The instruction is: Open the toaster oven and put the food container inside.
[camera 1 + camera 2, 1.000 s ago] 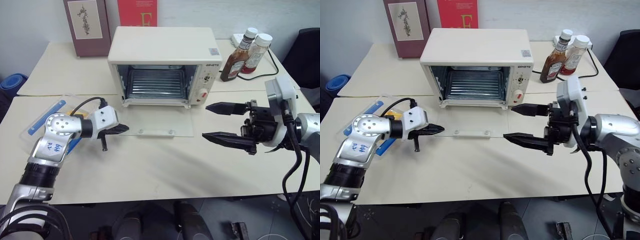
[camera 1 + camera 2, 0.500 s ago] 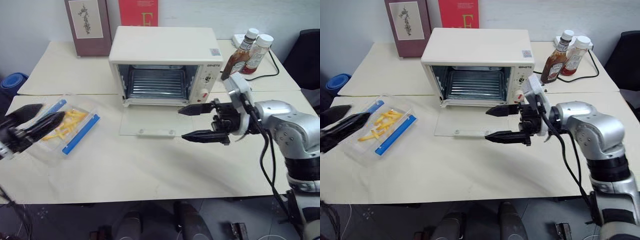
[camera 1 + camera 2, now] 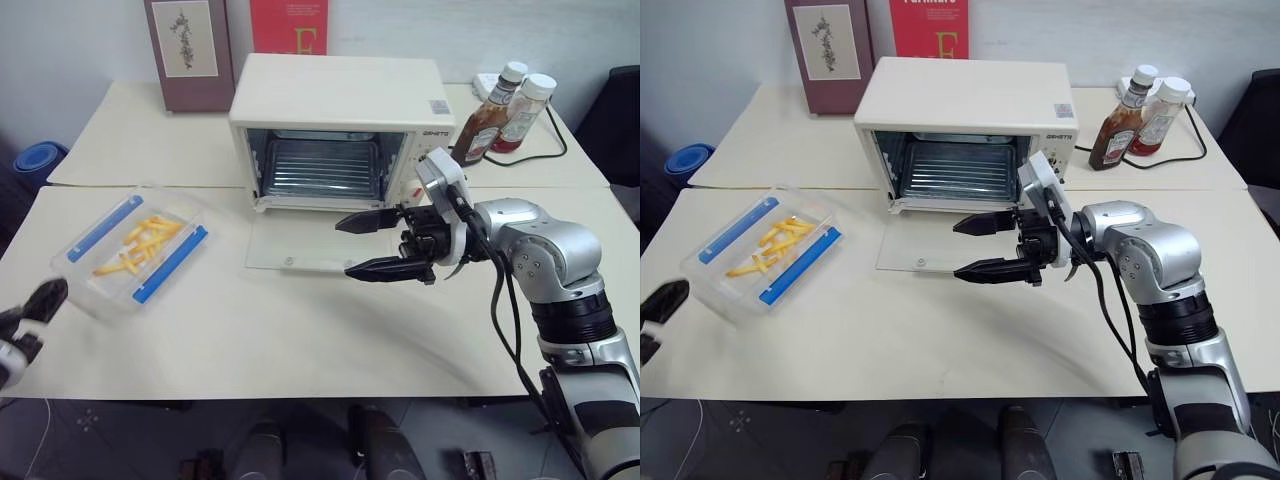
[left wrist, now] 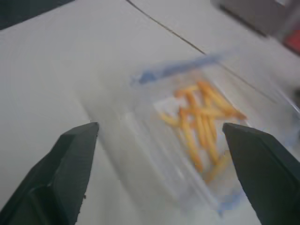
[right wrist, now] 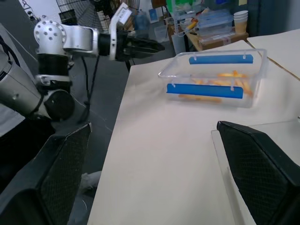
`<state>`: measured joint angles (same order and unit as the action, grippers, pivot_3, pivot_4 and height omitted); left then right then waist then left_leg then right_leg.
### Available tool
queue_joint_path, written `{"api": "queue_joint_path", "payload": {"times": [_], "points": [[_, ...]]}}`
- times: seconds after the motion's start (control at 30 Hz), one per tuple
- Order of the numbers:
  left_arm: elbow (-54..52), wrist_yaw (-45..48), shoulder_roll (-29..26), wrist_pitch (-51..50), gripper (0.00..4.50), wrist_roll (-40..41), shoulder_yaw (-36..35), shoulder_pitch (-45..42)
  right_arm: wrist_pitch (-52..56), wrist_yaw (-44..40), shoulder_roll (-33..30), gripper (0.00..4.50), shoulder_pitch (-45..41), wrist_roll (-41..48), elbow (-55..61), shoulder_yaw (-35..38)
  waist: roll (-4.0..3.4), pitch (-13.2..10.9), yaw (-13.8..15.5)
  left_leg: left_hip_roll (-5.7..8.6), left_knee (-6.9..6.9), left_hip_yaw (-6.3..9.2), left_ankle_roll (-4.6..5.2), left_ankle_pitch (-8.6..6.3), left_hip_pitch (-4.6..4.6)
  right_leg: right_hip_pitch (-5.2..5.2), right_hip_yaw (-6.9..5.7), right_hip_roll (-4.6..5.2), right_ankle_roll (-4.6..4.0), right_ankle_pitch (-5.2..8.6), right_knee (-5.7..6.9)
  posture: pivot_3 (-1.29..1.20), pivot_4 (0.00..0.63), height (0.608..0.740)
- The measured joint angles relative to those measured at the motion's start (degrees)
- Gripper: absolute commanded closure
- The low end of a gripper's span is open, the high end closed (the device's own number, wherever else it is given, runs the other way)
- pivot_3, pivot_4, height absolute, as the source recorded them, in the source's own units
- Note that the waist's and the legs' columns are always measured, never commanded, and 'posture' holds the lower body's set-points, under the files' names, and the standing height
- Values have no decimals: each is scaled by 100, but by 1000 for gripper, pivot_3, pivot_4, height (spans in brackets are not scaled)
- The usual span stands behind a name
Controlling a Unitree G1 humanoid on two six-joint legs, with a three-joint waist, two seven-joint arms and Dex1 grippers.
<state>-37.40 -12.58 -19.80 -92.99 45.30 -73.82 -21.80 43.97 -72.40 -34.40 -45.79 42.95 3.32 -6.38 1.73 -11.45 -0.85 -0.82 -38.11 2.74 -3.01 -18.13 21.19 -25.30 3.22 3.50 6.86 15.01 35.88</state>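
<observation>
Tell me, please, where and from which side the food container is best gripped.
Probably across its short end, coming from the robot's left, where the open left gripper faces it. The food container lies flat on the table, and its blue clip strips line the long edges.

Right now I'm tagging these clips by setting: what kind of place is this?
Probably an office or lab mocked up as a kitchen counter: a toaster oven and sauce bottles stand on plain tables, with books against the wall.
</observation>
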Motion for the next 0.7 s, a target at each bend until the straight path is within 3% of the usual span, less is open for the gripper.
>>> {"api": "queue_joint_path", "payload": {"times": [0.13, 0.33, 0.43, 0.6, 0.7], "points": [[23, -1108, 649, -3, 22, 63, 10, -515, 268, 254, 20, 0, 275, 221, 333, 223, 21, 13, -68, -6, 4, -10, -13, -7, 13, -7, 3, 0, 1, 0, -1, 0, 150, 740], [449, -2033, 835, -2, 22, 397, 115, -790, 399, 526, 8, 0, 748, 375, 917, 311, 21, 12, -72, -5, 3, -16, -18, -9, 11, -11, 6, -2, 1, 1, -19, 0, 150, 740], [703, -2512, 771, -2, 554, 541, 154, -1014, 445, 639, -34, 0, 812, 464, 1076, 497, 26, 14, -58, -3, 1, -13, -21, -6, 4, -6, 5, -3, 1, 1, -9, 0, 150, 740], [1328, -3084, 332, -3, 2141, 826, 324, -1237, 442, 719, -153, 0, 937, 502, 1191, 692, 27, 15, -66, -4, 2, -10, -25, -4, 4, -9, 4, -6, 1, 1, -4, 0, 150, 740], [1552, -3250, 139, -2, 2750, 890, 394, -1439, 446, 745, -229, 0, 942, 567, 1237, 776, 27, 15, -60, -2, 2, -10, -25, -4, 4, -8, 5, -4, 1, 1, -5, 0, 150, 740]]}}
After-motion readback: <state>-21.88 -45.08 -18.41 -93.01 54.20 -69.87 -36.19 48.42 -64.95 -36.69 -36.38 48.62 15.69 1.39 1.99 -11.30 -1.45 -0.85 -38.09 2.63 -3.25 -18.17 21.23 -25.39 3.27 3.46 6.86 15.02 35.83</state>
